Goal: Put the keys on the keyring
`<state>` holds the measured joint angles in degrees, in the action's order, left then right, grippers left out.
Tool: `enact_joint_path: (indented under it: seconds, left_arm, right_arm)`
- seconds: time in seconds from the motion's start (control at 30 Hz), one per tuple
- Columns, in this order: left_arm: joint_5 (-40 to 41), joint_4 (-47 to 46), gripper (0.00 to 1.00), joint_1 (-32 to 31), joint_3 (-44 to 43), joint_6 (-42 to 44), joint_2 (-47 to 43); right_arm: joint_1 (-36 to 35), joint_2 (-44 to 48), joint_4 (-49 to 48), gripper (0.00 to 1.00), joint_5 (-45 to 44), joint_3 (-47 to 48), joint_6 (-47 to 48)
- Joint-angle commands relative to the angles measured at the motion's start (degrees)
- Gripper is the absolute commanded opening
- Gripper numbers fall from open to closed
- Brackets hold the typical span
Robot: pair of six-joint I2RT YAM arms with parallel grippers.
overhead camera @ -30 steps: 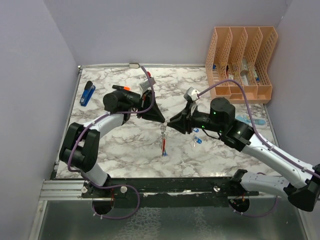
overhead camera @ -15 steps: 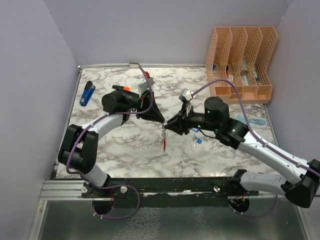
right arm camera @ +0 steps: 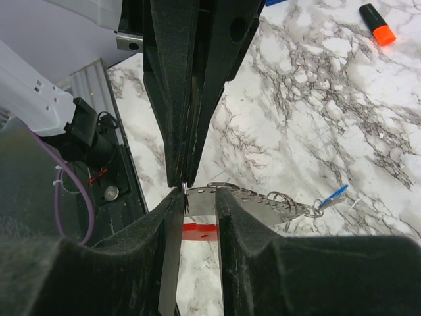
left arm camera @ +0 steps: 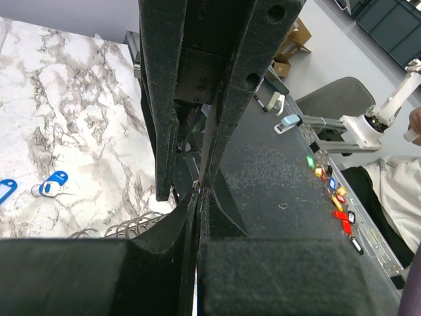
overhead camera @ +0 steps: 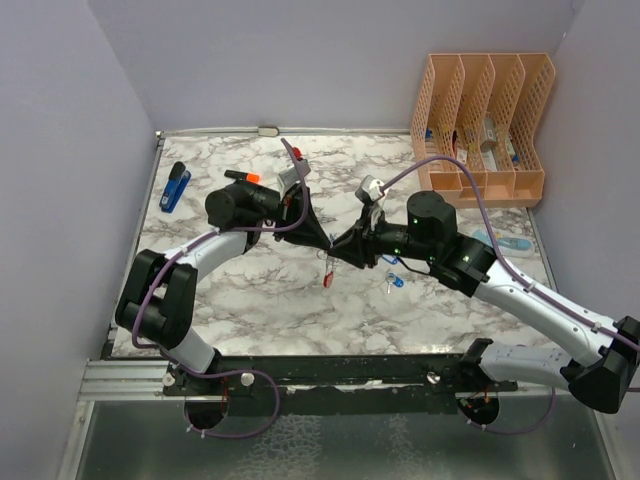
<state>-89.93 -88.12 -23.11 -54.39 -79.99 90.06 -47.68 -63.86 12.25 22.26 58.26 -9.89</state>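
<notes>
Two claws meet tip to tip above the bench (overhead camera: 250,300). The left claw (overhead camera: 325,240) is pinched fully closed on the grey end of the keyring (right arm camera: 200,195), likely dangling it clear for threading. The right claw (overhead camera: 340,247), partway open, brackets that band; whether it grips, I cannot tell. Loose keys (overhead camera: 393,281) lie just beside the right arm, and the bench edges are well apart from both claws.
</notes>
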Motion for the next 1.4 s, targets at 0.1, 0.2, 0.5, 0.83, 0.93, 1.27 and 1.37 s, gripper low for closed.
enact_joint_path:
  seconds: [0.1, 0.2, 0.5, 0.83, 0.93, 1.27, 1.37]
  left_arm:
    - [-6.57, -13.84, 0.00, -1.33, 0.28, 0.53, -2.51]
    - [-6.57, -13.84, 0.00, -1.35, -0.33, 0.31, -2.35]
    - [-6.50, -14.03, 0.23, -1.26, -3.87, -2.10, -1.52]
    - [-6.16, -14.23, 0.40, -0.27, -8.30, -3.80, -0.54]
    - [-5.34, -14.14, 0.40, -0.18, -9.18, -3.82, 0.47]
    - [-1.45, -14.17, 0.41, -0.18, -8.80, -1.71, 2.76]
    - [-0.51, -14.19, 0.41, -0.18, -8.31, -0.98, 3.13]
  right_arm:
    - [-0.40, -1.10, -0.27, 0.14, 1.57, 2.43, 1.15]
    - [-0.40, -0.84, -0.04, 0.06, 1.68, 2.09, 1.19]
    - [-0.39, 1.59, -0.41, 0.01, -0.33, -0.33, 0.51]
    - [-0.40, 10.44, -10.87, 0.01, -9.41, -8.36, -1.27]
    - [-0.40, 12.44, -14.84, 0.01, -10.64, -10.68, -1.82]
    - [-0.40, 15.88, -28.97, 0.01, -12.18, -18.41, -4.03]
    - [-0.40, 15.96, -32.98, 0.01, -12.11, -20.32, -4.53]
